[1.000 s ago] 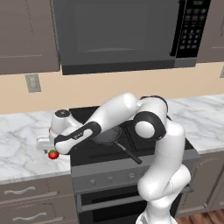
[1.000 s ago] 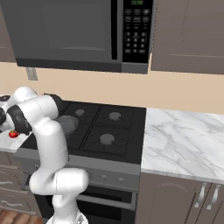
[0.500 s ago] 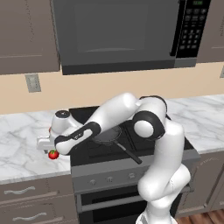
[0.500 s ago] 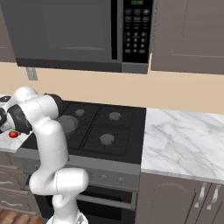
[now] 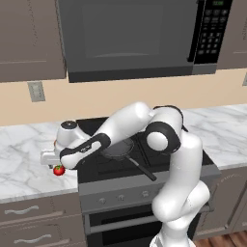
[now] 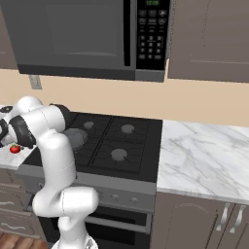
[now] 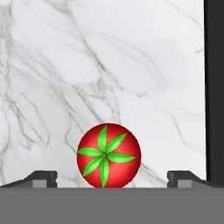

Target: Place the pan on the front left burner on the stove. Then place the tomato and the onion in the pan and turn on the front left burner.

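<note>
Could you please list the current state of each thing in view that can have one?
Shallow dark frying pan: sitting on the stove's front left grate, nothing visible in it.
Small bright red tomato: resting on the white marble counter left of the stove, between the open tool's tips, not gripped.
Tool: open, straddling the tomato.
Black four-burner stove: no flame visible.
Dark microwave: door closed.

The white arm reaches low to its left, its claw (image 7: pixel 112 178) pointing straight down with jaws spread wide.
</note>
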